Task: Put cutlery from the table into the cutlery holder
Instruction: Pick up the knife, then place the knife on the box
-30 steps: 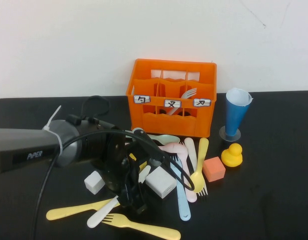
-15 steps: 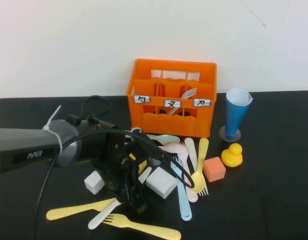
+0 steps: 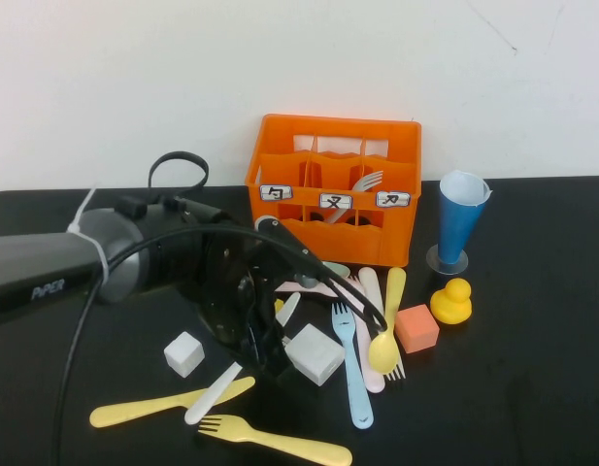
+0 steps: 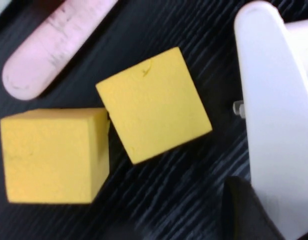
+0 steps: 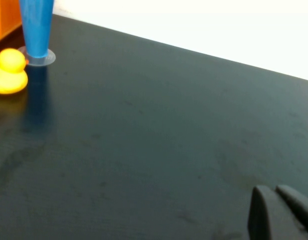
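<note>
The orange cutlery holder (image 3: 334, 228) stands at the back with a white fork (image 3: 367, 181) in it. My left gripper (image 3: 263, 351) hovers low over the black table (image 3: 532, 388), shut on a white knife (image 3: 214, 393) around its middle. The knife slants out on both sides. In the left wrist view the knife (image 4: 273, 125) lies against one dark finger (image 4: 243, 210). A yellow knife (image 3: 153, 408), yellow fork (image 3: 275, 439), blue fork (image 3: 349, 364), yellow spoon (image 3: 386, 330) and pink spoon (image 3: 323, 288) lie on the table. My right gripper (image 5: 274, 200) is shut and empty over bare table, outside the high view.
A white foam cube and a white plug adapter flank the left gripper. An orange cube (image 3: 415, 327), yellow duck (image 3: 451, 301) and blue cup (image 3: 459, 221) stand at the right. Two yellow cubes (image 4: 154, 105) (image 4: 51, 155) lie under the left wrist.
My left arm has risen and drawn back toward the holder. The white knife has moved up and to the right with it.
</note>
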Action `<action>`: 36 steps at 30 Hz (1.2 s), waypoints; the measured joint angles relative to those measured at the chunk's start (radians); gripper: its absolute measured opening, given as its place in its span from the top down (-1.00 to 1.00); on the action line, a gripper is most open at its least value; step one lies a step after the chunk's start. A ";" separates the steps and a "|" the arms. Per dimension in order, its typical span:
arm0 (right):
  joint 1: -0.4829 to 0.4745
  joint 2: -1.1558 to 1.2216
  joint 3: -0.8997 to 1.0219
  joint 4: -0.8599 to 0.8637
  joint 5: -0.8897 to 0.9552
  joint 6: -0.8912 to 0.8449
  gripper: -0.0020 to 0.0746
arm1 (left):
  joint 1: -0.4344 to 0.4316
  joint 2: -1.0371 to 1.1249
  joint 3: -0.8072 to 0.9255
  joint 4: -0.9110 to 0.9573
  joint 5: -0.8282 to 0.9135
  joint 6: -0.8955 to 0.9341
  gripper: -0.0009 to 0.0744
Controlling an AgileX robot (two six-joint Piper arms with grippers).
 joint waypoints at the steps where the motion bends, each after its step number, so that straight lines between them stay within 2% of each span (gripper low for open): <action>1: 0.000 0.000 0.000 0.000 0.000 -0.005 0.95 | 0.000 -0.005 0.000 0.000 0.006 0.000 0.51; 10: 0.000 0.000 0.000 0.000 0.000 -0.023 0.95 | 0.000 -0.167 0.000 -0.008 0.011 0.000 0.51; 15: 0.000 0.000 0.000 0.000 0.000 -0.025 0.95 | 0.000 -0.354 0.022 -0.107 -0.086 -0.004 0.51; 21: 0.000 0.000 0.000 0.000 0.000 -0.025 0.95 | -0.001 -0.561 0.205 -0.340 -0.391 0.089 0.51; 26: 0.000 0.000 0.000 0.000 0.000 -0.025 0.95 | -0.028 -0.624 0.354 -0.507 -0.781 0.100 0.52; 31: 0.000 0.000 0.000 0.000 0.000 -0.029 0.95 | -0.038 -0.594 0.389 -0.501 -0.979 0.004 0.52; 36: 0.000 0.000 0.000 0.000 0.000 -0.029 0.95 | -0.038 -0.503 0.389 -0.362 -1.199 -0.125 0.52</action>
